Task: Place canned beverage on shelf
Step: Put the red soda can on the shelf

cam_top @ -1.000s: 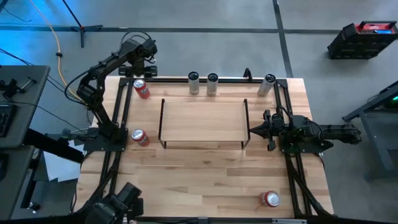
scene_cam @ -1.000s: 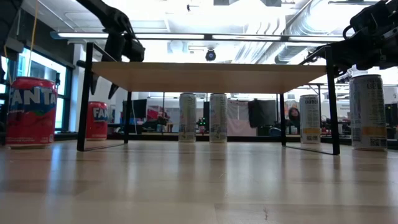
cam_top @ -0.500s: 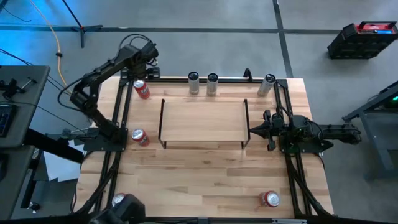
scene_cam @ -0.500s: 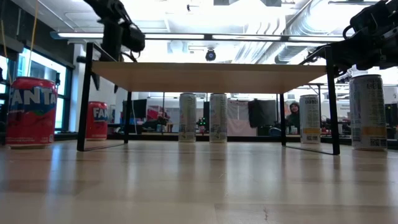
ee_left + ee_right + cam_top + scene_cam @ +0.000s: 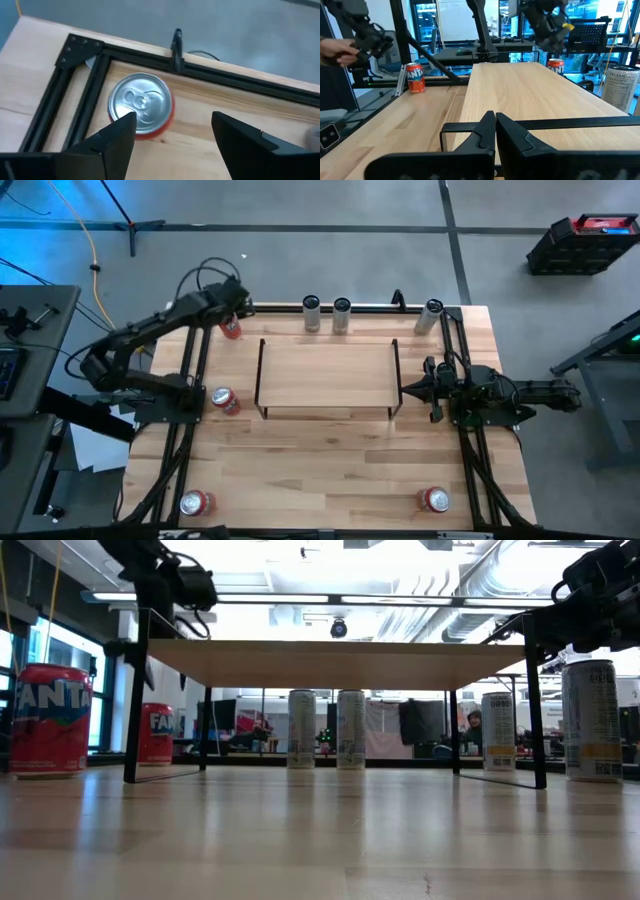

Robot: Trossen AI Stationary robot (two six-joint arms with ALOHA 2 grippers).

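While my right gripper point(image 5: 408, 389) rests with fingers pressed together at the shelf's point(image 5: 327, 374) right end rail, the shelf itself holds nothing. Farther back, my left gripper point(image 5: 172, 131) hangs spread open above a red can point(image 5: 141, 103) in the table's point(image 5: 330, 470) far left corner.

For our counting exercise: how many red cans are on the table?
4. One at the far left corner under the left claw, one left of the shelf, one near left, one near right. None appear hidden.
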